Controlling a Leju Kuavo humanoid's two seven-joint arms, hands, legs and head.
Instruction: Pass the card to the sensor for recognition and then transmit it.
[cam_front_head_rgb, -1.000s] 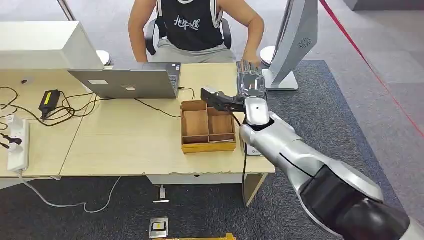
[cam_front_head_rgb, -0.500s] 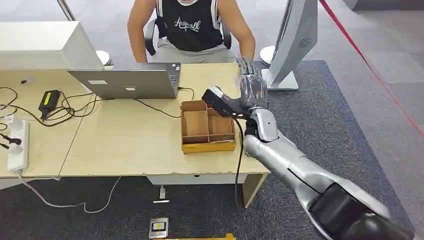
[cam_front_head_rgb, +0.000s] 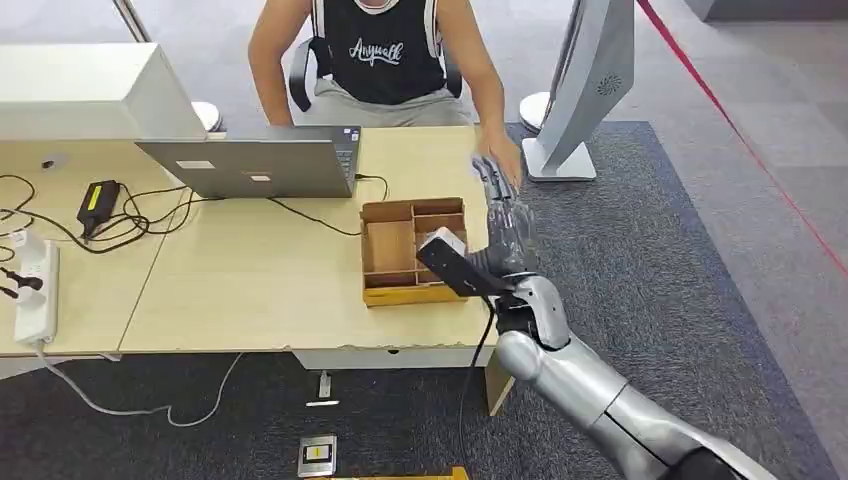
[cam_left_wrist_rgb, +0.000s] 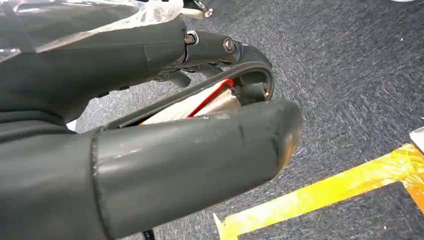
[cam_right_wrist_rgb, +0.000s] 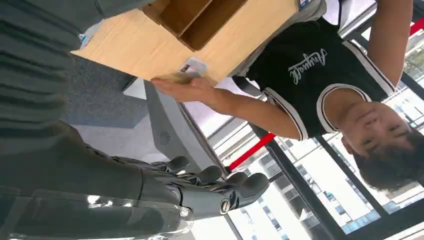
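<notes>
My right hand (cam_front_head_rgb: 503, 235) is open above the table edge (cam_front_head_rgb: 300, 345), beside the cardboard box (cam_front_head_rgb: 413, 252), while the person's hand (cam_right_wrist_rgb: 186, 89) holds the card (cam_right_wrist_rgb: 193, 66) on the table, and my left hand (cam_left_wrist_rgb: 150, 125) grips something flat with a red edge.

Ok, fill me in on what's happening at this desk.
The robot's right hand hangs open over the desk's right end, beside the cardboard box, holding nothing. The seated person's hand lies by a small card at the desk's far edge. The left hand, down over the carpet, pinches a red-edged flat piece between thumb and fingers.
</notes>
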